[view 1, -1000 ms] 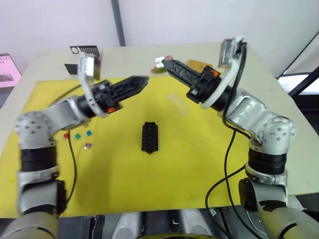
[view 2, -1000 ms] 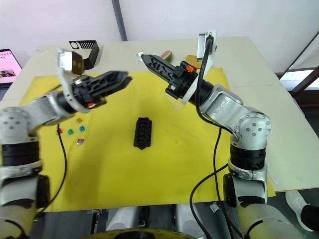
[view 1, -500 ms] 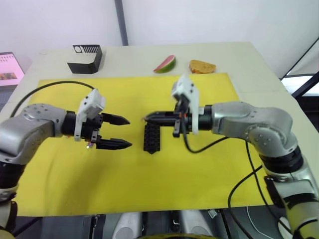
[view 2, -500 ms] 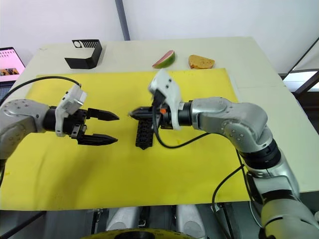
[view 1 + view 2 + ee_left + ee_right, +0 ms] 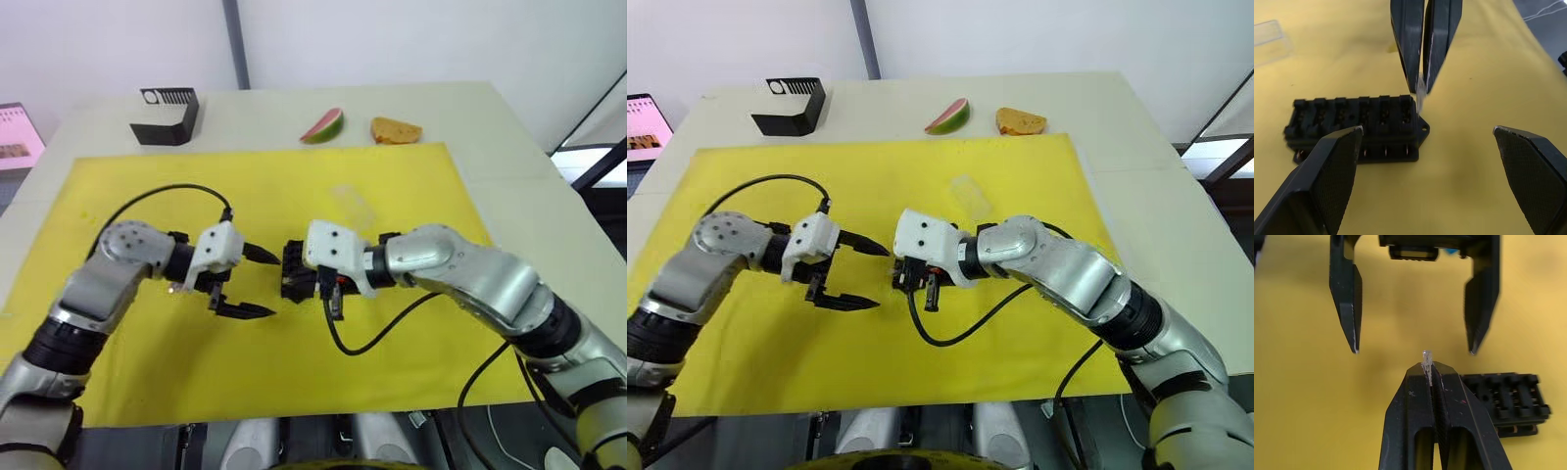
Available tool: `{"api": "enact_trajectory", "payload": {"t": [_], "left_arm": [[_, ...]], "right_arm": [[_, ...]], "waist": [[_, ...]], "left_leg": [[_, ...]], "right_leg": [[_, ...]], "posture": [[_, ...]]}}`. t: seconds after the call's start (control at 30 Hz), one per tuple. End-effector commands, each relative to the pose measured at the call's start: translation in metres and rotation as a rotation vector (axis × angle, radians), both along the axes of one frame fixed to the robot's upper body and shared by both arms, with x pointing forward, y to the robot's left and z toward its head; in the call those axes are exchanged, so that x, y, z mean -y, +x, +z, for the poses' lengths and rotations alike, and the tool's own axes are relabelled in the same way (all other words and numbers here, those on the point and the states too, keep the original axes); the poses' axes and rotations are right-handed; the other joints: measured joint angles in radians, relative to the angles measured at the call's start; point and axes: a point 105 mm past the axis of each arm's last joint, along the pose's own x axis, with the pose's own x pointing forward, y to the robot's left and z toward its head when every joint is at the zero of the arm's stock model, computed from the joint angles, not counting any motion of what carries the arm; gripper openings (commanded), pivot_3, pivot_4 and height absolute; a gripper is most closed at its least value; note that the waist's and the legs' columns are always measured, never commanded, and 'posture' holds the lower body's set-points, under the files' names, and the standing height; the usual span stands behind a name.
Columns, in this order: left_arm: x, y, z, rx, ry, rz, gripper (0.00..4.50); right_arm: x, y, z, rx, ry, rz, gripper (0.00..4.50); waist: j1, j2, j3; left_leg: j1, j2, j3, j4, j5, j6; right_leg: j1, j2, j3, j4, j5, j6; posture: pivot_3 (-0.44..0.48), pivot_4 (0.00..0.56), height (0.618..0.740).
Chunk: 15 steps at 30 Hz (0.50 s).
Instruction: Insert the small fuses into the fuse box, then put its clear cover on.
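1. Look at the middle of the head picture. The fuse box [image 5: 294,271] lies flat there on the yellow mat [image 5: 392,343].
2. Your right gripper [image 5: 1422,90] is pinched tight on a tiny pale fuse [image 5: 1426,357]. The fuse sticks out past the fingertips.
3. In the left wrist view, that fuse hangs right at the end corner of the fuse box, close above the last slot. You cannot tell if it touches the box.
4. Your left gripper [image 5: 257,282] is spread wide, with nothing between its fingers. It sits just left of the fuse box in the head picture, and it points at the box.
5. The two grippers face each other, tip to tip, close but apart.
6. The clear cover [image 5: 970,197] lies on the mat above and a bit right of the fuse box. It is faint and well apart from the box.
7. Far up in the picture, on the bare table [image 5: 509,147], you can see a black holder [image 5: 167,115] at the upper left. A watermelon slice [image 5: 324,125] and a piece of bread [image 5: 396,129] sit near the upper middle.
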Motion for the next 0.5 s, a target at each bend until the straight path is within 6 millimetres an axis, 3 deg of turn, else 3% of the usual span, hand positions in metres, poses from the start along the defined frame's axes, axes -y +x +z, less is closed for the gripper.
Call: {"api": "enact_trajectory", "payload": {"t": [0.03,0.13,0.5], "left_arm": [[0.001,0.001,0.004,0.047,-0.006,-0.009,4.47],[-0.001,-0.005,0.0,0.009,0.008,-0.03,4.47],[-0.001,0.017,-0.002,0.083,0.007,0.032,4.47]], "right_arm": [[-0.002,-0.003,0.005,0.075,-0.011,0.044,0.0],[0.0,-0.004,0.004,0.063,-0.011,0.035,0.0],[-0.003,0.003,0.005,0.098,-0.03,0.044,0.0]], "waist": [[0.0,0.0,0.0],[-0.002,0.0,0.0],[-0.002,0.0,0.0]], "left_leg": [[0.0,0.0,0.0,0.0,0.0,0.0],[0.001,0.0,0.0,0.0,0.0,0.0],[0.001,0.0,0.0,0.001,0.0,0.0]], "right_leg": [[0.0,0.0,0.0,0.0,0.0,0.0],[0.0,0.0,0.0,0.001,0.0,0.0],[0.001,0.0,0.0,0.002,0.0,0.0]], "posture": [[0.0,0.15,0.74],[0.0,0.15,0.74],[0.0,0.15,0.74]]}}
